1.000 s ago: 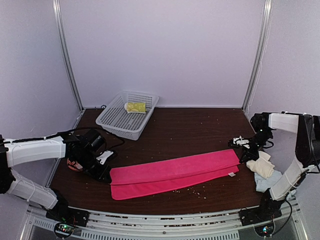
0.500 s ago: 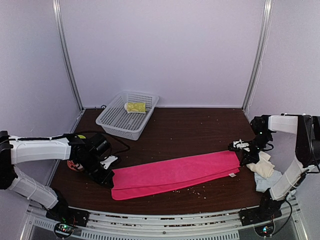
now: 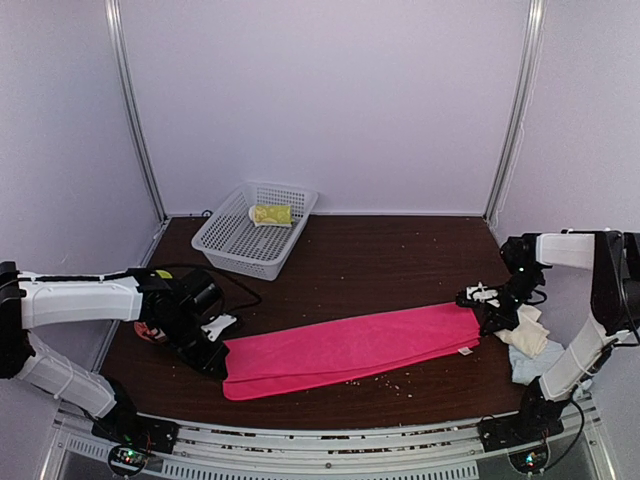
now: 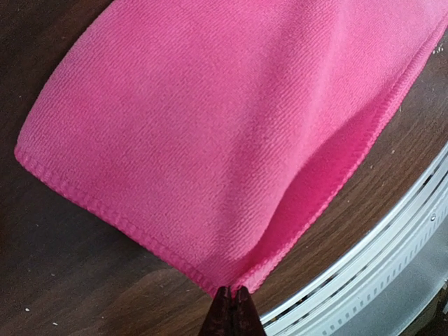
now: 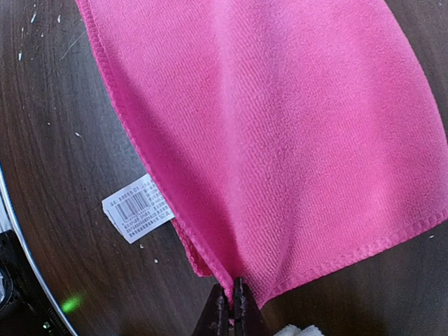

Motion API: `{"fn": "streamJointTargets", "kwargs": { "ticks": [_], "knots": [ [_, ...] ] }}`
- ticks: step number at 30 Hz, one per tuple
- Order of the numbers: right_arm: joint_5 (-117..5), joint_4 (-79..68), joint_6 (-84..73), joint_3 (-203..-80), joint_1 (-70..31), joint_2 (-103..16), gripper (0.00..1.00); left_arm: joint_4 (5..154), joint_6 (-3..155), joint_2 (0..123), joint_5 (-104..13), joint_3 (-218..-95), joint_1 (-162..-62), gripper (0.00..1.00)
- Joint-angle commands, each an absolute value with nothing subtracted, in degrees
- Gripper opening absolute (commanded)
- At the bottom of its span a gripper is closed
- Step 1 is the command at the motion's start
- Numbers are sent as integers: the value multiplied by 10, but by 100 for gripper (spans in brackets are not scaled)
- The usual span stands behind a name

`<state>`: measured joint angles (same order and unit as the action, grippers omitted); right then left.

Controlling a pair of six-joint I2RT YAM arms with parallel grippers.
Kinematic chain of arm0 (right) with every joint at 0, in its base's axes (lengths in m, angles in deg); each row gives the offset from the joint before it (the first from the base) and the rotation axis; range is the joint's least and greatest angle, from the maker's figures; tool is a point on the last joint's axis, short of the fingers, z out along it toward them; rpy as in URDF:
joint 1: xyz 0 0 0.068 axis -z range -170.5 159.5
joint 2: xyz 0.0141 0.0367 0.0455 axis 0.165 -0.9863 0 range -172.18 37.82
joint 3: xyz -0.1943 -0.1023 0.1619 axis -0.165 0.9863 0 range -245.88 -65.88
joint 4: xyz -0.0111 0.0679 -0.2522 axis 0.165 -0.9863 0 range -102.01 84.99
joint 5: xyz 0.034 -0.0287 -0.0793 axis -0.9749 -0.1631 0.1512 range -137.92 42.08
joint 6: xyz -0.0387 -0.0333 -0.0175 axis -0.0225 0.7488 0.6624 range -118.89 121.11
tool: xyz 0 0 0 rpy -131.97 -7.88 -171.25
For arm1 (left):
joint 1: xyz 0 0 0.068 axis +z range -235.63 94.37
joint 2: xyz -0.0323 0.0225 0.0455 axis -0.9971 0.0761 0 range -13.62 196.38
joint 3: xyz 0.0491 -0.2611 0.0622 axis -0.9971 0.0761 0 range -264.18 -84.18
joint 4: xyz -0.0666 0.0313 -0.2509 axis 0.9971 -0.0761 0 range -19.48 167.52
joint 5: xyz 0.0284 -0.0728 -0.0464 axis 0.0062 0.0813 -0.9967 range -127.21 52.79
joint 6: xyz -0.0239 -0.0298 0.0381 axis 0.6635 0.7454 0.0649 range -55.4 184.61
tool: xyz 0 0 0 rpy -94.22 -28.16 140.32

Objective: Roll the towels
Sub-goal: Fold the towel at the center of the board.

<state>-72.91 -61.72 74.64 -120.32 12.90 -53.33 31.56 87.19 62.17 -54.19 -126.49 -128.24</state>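
The hot-pink towel [image 3: 350, 348] lies folded into a long strip across the front of the table. My left gripper [image 3: 220, 352] is shut on its left end; the left wrist view shows the pinched hem [image 4: 234, 283]. My right gripper [image 3: 482, 312] is shut on the right end, seen in the right wrist view [image 5: 241, 283], next to the white label [image 5: 136, 208]. The lime-yellow towel [image 3: 270, 214] lies rolled in the white basket [image 3: 240, 245]. The cream towel [image 3: 528, 335] and the pale-blue towel [image 3: 528, 362] lie heaped at the right edge.
The basket stands at the back left. An orange and black object [image 3: 148, 332] lies under my left arm. A metal rail [image 3: 350, 455] runs along the table's front edge. Crumbs dot the dark wood.
The left gripper has slid toward the front with the towel's end. The right gripper has moved slightly forward. The pink strip has narrowed and drawn straighter.
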Motion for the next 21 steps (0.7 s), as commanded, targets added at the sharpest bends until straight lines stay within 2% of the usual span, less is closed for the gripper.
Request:
{"fn": "streamJointTargets", "kwargs": {
  "ticks": [1, 7, 14, 17, 21],
  "knots": [
    [-717, -615, 760, -1181, 129, -514, 1, 303, 862, 618, -556, -1257, -1292, 0],
    [-716, -615, 764, -1173, 128, -513, 5, 302, 856, 613, -574, -1251, -1297, 0],
    [-719, -660, 787, -1175, 130, -488, 27, 248, 839, 602, -561, -1253, -1305, 21],
    [-718, -669, 778, -1179, 130, -451, 32, 227, 839, 570, -553, -1291, -1305, 24],
    [-747, -706, 762, -1229, 130, -438, 33, 238, 834, 562, -534, -1342, -1305, 25]
  ]
}}
